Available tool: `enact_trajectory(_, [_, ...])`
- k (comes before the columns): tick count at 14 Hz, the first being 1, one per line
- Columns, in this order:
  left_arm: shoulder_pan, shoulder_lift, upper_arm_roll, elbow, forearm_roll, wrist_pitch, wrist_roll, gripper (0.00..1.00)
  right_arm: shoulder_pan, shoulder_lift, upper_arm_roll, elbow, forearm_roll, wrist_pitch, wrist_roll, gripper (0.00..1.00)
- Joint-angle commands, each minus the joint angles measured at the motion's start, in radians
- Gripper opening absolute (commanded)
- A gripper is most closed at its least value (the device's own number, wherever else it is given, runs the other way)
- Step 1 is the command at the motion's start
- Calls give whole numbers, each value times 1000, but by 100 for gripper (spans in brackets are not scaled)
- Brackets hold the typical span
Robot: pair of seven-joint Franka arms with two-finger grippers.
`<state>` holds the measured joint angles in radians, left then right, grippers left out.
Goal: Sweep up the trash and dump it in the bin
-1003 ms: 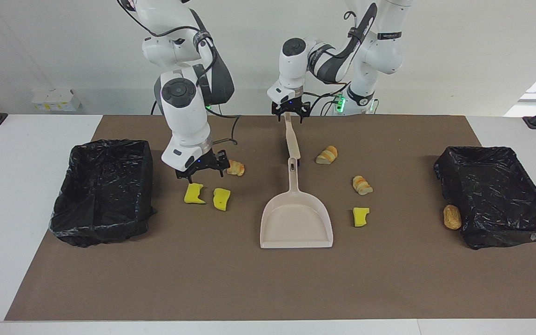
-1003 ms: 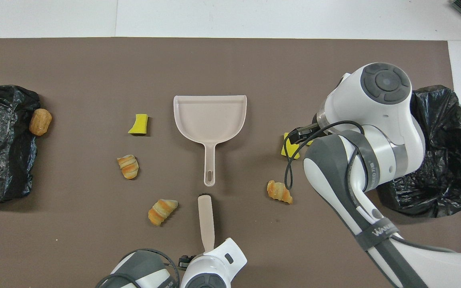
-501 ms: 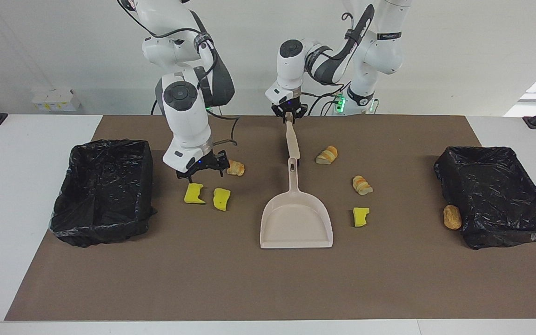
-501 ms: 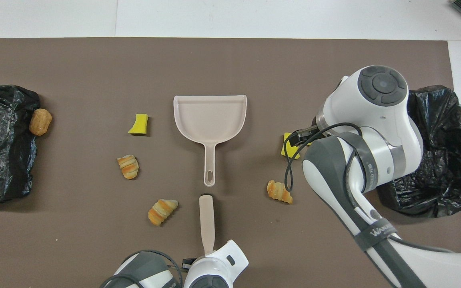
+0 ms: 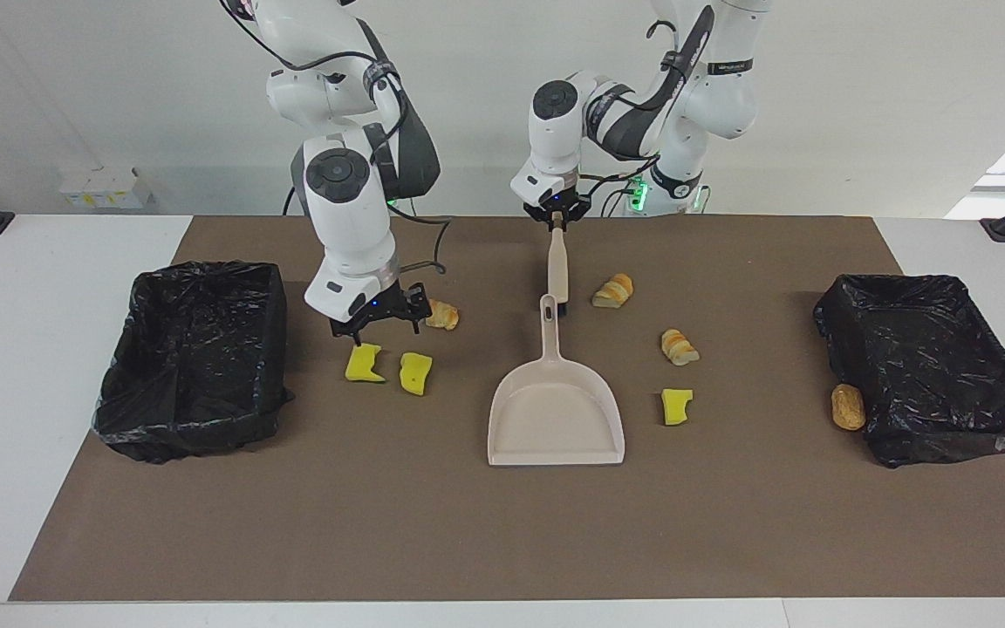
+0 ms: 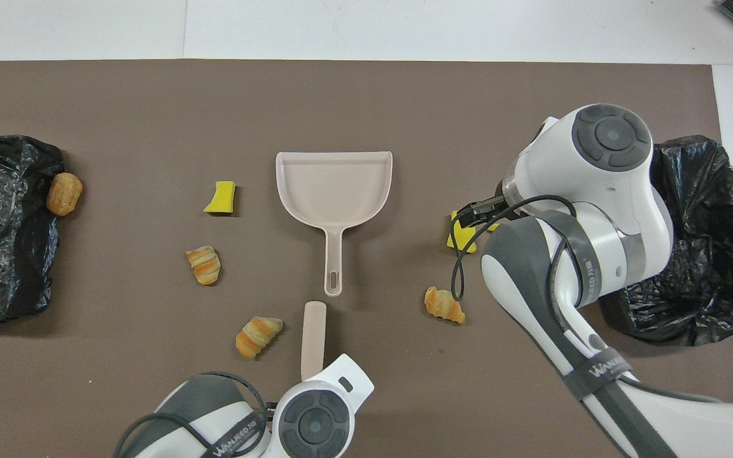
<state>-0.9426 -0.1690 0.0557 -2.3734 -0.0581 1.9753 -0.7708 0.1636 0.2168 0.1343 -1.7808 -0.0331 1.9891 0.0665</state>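
Lying below right gripper (image 5: 378, 325): trash (image 5: 364, 364)

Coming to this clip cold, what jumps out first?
The beige dustpan lies mid-table with yellow and bread-like trash scattered around it, and a black-lined bin sits at each end. The left gripper is shut on the brush by the dustpan's handle, while the open right gripper hovers over two yellow chunks.

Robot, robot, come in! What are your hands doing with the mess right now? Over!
Left end effector shut on brush. Right end effector open, over yellow chunks. Trash unswept; dustpan empty. Nothing blocking.
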Motion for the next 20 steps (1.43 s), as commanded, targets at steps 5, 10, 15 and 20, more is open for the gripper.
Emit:
enact_trajectory(5, [256, -90, -2, 82, 206, -231, 10, 0, 120, 42, 2, -9, 12, 138, 214, 100])
enact_trajectory(10, [464, -34, -2, 143, 397, -234, 169, 0, 301, 133, -2, 49, -31, 218, 533, 93])
enact_trajectory(15, [634, 58, -2, 200, 541, -208, 390, 0, 412, 194, 1, 63, -177, 258, 785, 92])
enact_trajectory(20, [735, 181, -2, 266, 655, -138, 444, 0, 404, 203, 2, 43, -179, 289, 742, 57])
